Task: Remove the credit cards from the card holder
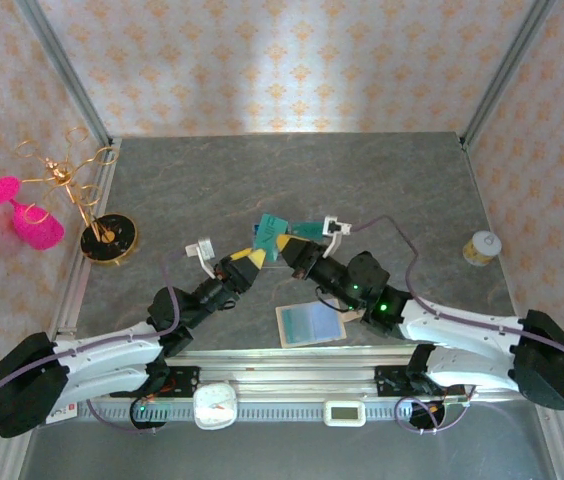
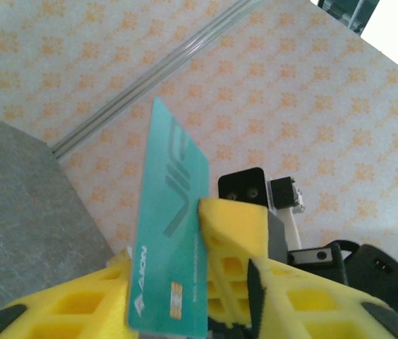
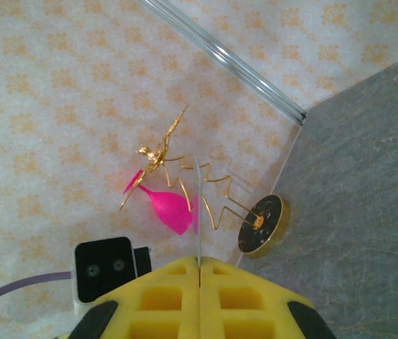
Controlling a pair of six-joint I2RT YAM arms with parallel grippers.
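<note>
In the top view, the left gripper (image 1: 261,251) and the right gripper (image 1: 284,243) meet above the middle of the tabletop (image 1: 212,190). A teal credit card (image 1: 270,225) is up in the air between them. What looks like a hand mirror lies flat near the right arm with its pale bluish side facing up. Whether a card sits in the card holder is too small to tell.

In the left wrist view, the teal card stands upright between this gripper's yellow fingers (image 2: 65,304). The jaws are partly open around it, and I cannot tell whether they pinch it.

In the right wrist view, the jaws are fully closed on an edge-on card (image 3: 197,212), probably the same 1.

The card is likely light, stiff and slick, with a slight bow under load. It is best pinched flat on both faces near a short edge.
</note>
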